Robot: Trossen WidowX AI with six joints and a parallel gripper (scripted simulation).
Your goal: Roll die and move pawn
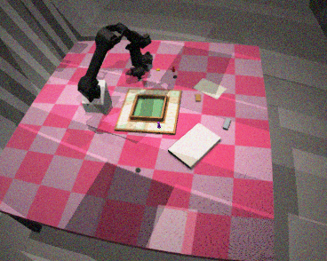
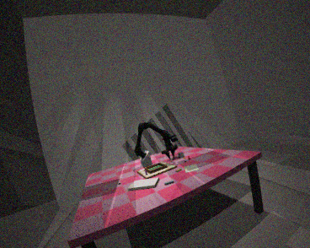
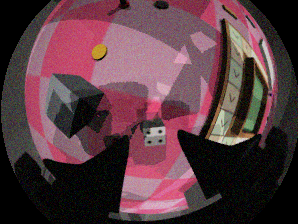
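Observation:
The small white die (image 3: 155, 132) with dark pips sits on the table, centred just beyond my fingertips in the wrist view. Which face is its top is hard to tell. My gripper (image 1: 138, 76) (image 2: 171, 158) (image 3: 153, 136) is open and points down, low over the table behind the board, with a finger to either side of the die's line. The board (image 1: 126, 108) (image 3: 233, 84) has arrowed squares around the green-floored tray (image 1: 149, 107) (image 3: 256, 96). The tray is empty. The purple-blue pawn (image 1: 158, 125) stands on the board's front side in the top view.
A grey block (image 3: 72, 105) and a yellow disc (image 1: 158, 69) (image 3: 99, 51) lie near the gripper. A red piece (image 1: 173, 69) and a dark disc (image 1: 175, 76) lie farther off. Paper (image 1: 210, 88), an orange block (image 1: 198, 98), a blue-grey block (image 1: 227, 123) and a white book (image 1: 195, 144) lie beyond the board.

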